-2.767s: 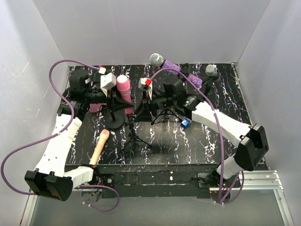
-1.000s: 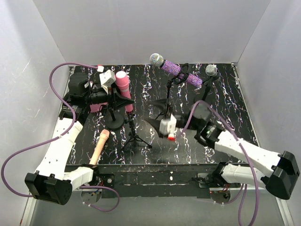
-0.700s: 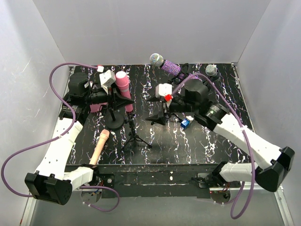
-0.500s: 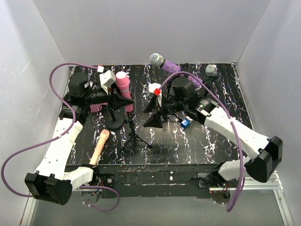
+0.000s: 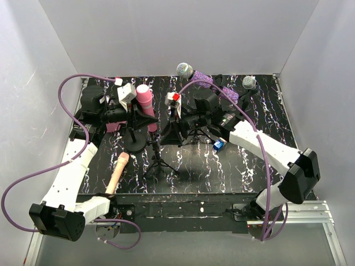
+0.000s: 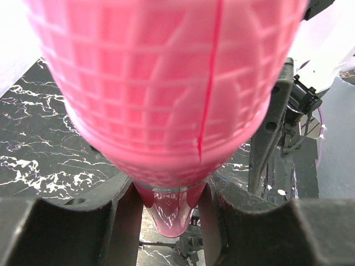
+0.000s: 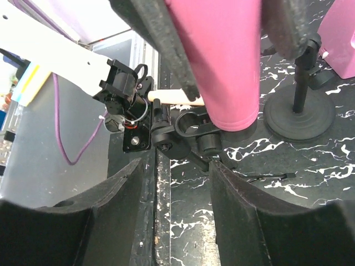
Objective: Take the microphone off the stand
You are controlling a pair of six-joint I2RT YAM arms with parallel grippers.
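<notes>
Looking from the top camera, I see a black table (image 5: 244, 166) with white veins, closed in by plain white walls (image 5: 166, 33) at the left, far and right edges. The pink microphone (image 5: 144, 95) stands almost upright near the far left corner, beside a round-base stand (image 5: 135, 143). The left arm reaches in from the left edge, and the left gripper (image 5: 148, 116) is pinching the pink body from both sides, just under the head. In the right wrist view the lower end of the microphone meets the black clip (image 7: 194, 126) of the tripod stand (image 5: 158, 162); I cannot tell if it sits inside. The right arm stretches from the near right corner to the middle of the table, and the right gripper (image 7: 176, 183) has its fingers spread, pointing at that clip without touching it. A purple microphone (image 5: 208, 83) rests on a stand at the far edge, and a beige one (image 5: 117, 173) lies near the near left corner.
</notes>
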